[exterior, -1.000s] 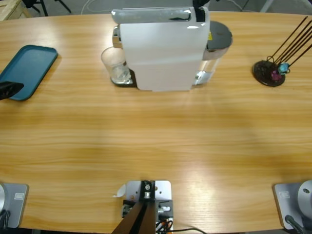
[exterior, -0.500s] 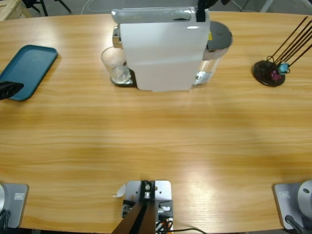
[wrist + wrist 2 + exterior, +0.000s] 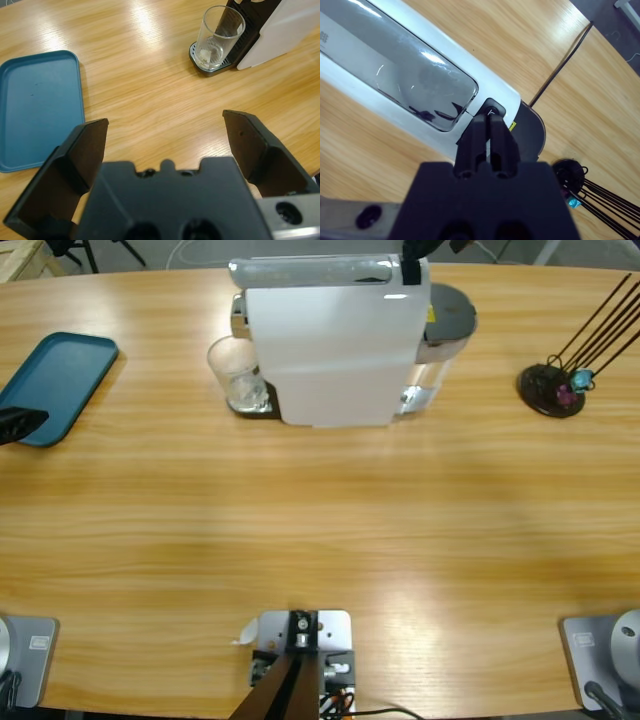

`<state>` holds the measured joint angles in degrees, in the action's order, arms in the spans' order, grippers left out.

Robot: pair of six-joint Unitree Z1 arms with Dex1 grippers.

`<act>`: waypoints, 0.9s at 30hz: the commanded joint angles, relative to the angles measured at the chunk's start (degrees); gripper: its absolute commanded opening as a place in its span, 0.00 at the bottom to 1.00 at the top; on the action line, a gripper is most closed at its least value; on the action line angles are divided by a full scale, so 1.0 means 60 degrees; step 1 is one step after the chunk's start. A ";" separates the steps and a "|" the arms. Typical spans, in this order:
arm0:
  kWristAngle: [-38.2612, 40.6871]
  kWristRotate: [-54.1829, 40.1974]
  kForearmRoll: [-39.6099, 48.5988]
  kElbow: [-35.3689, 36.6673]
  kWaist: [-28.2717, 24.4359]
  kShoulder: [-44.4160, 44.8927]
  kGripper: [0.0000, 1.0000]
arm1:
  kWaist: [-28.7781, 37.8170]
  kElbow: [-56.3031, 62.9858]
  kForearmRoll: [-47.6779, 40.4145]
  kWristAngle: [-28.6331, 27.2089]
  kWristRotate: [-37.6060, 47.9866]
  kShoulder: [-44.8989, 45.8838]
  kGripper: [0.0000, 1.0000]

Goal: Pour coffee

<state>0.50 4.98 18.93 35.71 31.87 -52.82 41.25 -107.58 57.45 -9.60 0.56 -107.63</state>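
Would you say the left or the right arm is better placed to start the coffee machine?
Probably the right: the right gripper, jaws shut, hovers directly over the coffee machine, near its dark button. The left gripper is open by the teal tray, apart from the glass.

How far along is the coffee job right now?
Done: the glass stands on the drip tray under the white coffee machine. In hand: the right end effector, jaws shut, sits at the button on the machine's top. The left end effector waits open. Left: brewing; the glass looks nearly empty.
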 commanded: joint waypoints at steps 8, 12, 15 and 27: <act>-0.0026 0.0108 -0.0093 -0.0341 -0.0083 0.0228 1.00 | 0.0135 -0.0062 0.0395 0.0250 -0.0087 -0.0601 0.00; -0.0026 0.0108 -0.0102 -0.0341 -0.0083 0.0228 1.00 | 0.0126 -0.2327 0.1110 0.0473 -0.0526 -0.0475 0.96; -0.0020 0.0108 -0.0108 -0.0341 -0.0083 0.0257 1.00 | 0.0111 -0.3542 0.1579 0.0408 -0.0541 -0.0510 1.00; -0.0011 0.0108 -0.0108 -0.0356 -0.0083 0.0292 1.00 | 0.0111 -0.4254 0.2423 0.0273 -0.0503 -0.0768 0.93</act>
<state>0.50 4.98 18.85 35.66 31.83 -52.82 41.45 -133.03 71.01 -7.89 -2.09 -109.73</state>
